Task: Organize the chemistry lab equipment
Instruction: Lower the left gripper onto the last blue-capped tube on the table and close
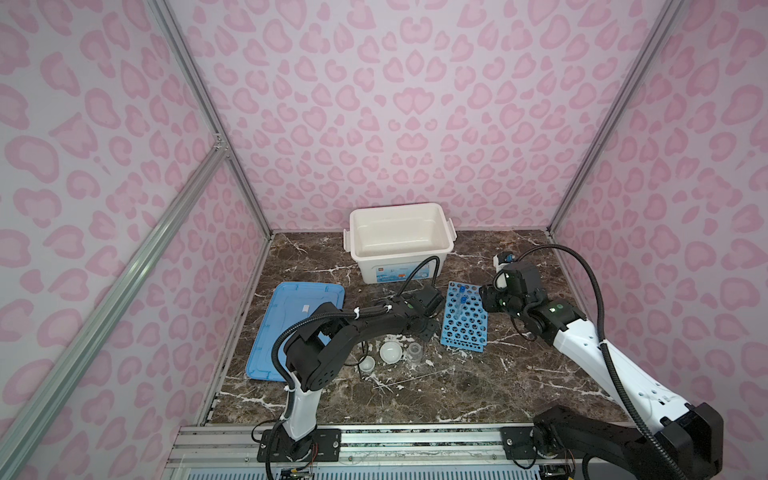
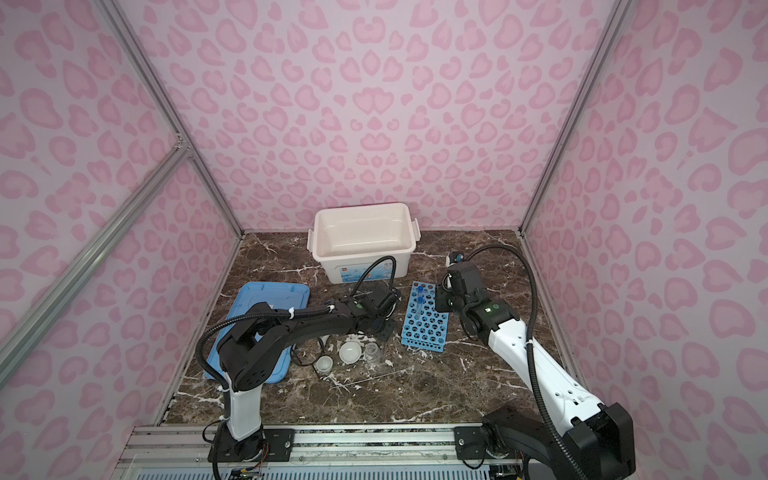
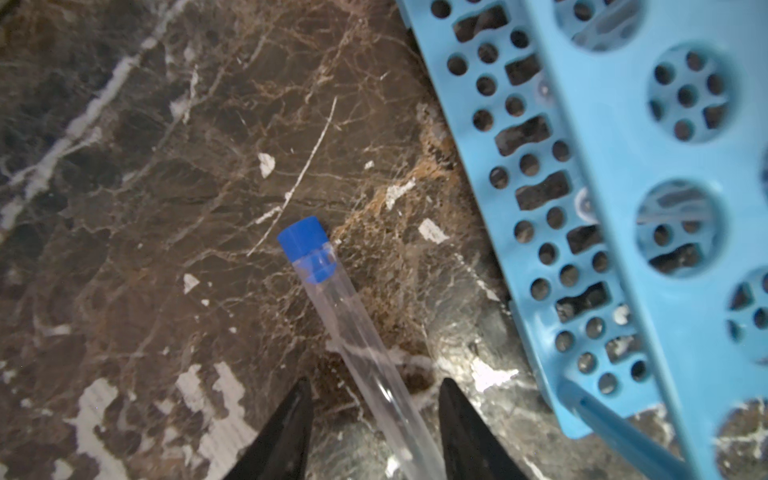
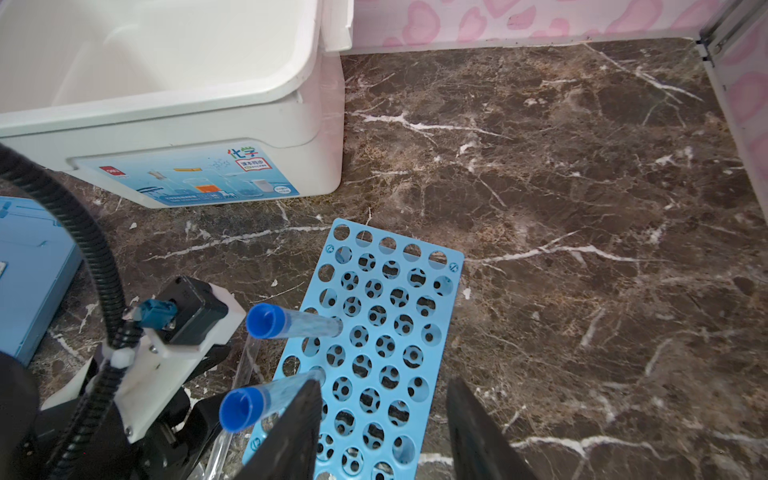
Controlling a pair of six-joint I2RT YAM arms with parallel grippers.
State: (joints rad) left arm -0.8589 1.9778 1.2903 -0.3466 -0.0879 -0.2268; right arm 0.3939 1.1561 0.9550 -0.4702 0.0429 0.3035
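In the left wrist view, the left gripper (image 3: 376, 384) is seen parted. Its two black fingers (image 3: 291, 428) are set on either side of a clear blue-capped tube (image 3: 353, 328) that lies flat on the marble table (image 3: 145, 208). A gap is visible between each finger and the tube, so nothing is grasped. The lying tube is found just beside the long edge of the blue perforated rack (image 3: 602, 187); whether the two touch cannot be told.

In both top views the rack (image 1: 465, 328) is placed right of centre in the frame, flat on the table. Two more capped tubes (image 1: 460, 297) are seen standing in holes near its far end. The right gripper (image 4: 382, 382) is held close by the rack's right edge, with its jaws apart and nothing between them.

Below the centre of a top view, a white cup (image 1: 367, 365), a white shallow dish (image 1: 391, 352) and a clear small beaker (image 1: 414, 351) are lined up near each other on the table, close under the left arm. The white storage box (image 1: 399, 254) is set open at the back centre, and the flat blue lid (image 1: 286, 299) is laid at the left of the table.
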